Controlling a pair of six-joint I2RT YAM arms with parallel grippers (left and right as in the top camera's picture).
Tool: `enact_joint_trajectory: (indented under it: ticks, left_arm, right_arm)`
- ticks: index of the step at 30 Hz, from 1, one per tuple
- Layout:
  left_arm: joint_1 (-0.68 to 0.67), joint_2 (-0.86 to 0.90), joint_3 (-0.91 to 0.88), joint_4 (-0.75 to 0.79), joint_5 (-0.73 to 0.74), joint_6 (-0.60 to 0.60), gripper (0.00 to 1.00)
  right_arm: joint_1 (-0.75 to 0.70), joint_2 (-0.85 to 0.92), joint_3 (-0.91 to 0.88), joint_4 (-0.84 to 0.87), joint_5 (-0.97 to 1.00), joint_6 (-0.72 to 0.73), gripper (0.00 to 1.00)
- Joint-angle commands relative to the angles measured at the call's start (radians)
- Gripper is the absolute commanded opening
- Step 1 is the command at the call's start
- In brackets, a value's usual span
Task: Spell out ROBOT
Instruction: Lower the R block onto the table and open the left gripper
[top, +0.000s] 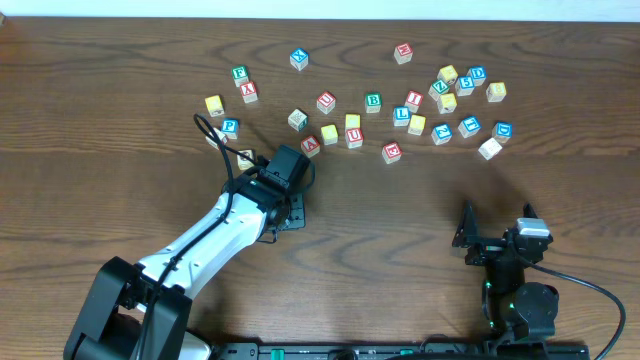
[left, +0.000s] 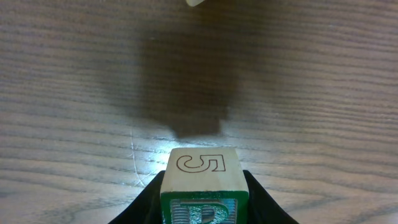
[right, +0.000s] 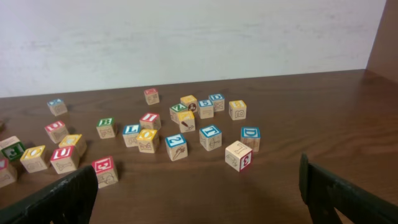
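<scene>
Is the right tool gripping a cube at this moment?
No, the right tool is wide open, its jaws far apart with nothing between them.

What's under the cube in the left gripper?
Left wrist view shows bare wood table and a dark shadow ahead of the cube. Directly beneath it is covered by the cube and left gripper.

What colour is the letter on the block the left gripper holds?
Green; the block shows best in the left wrist view.
</scene>
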Motion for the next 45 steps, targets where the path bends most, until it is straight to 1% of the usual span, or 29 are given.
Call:
enact_joint_trajectory:
  ticks: [1,7,17,24,39,40,41,43,44,45]
  left_arm:
    - [0.000,0.012,-0.010,0.000,-0.016,-0.001,0.22]
    - [0.000,0.039,-0.010,0.017,-0.016,-0.002,0.21]
    - [0.000,0.149,0.013,0.042,-0.008,0.013,0.19]
    - [-0.002,0.150,0.059,0.046,0.018,0.028,0.19]
    - [-0.002,0.150,0.060,0.053,0.018,0.029,0.19]
    - [-0.002,0.150,0.060,0.053,0.018,0.029,0.24]
    - [-0.002,0.150,0.060,0.053,0.018,0.029,0.34]
    - [-0.002,0.150,0.060,0.053,0.018,0.029,0.46]
    - [-0.002,0.150,0.060,0.053,0.018,0.029,0.54]
    - [-0.002,0.150,0.060,0.053,0.018,0.029,0.55]
  right_arm:
    - [-0.007,-0.005,-0.001,-0.004,-0.002,0.012,0.99]
    - [-0.007,-0.005,-0.001,-0.004,-0.002,0.012,0.99]
    - [-0.007,-0.005,-0.001,-0.004,-0.002,0.012,0.99]
    - [-0.007,-0.005,-0.001,-0.004,-0.002,0.012,0.99]
    - [-0.007,-0.005,-0.001,-0.004,-0.002,0.012,0.99]
    - [-0.007,-0.005,-0.001,-0.004,-0.002,0.012,0.99]
    - [-0.007,-0.005,-0.001,-0.004,-0.002,0.012,0.99]
    - [-0.007,-0.005,-0.001,-0.004,-0.002,0.012,0.99]
    - [-0.007,-0.005,-0.001,-0.004,-0.002,0.012,0.99]
    - [-0.007,-0.005,-0.001,-0.004,-0.002,0.012,0.99]
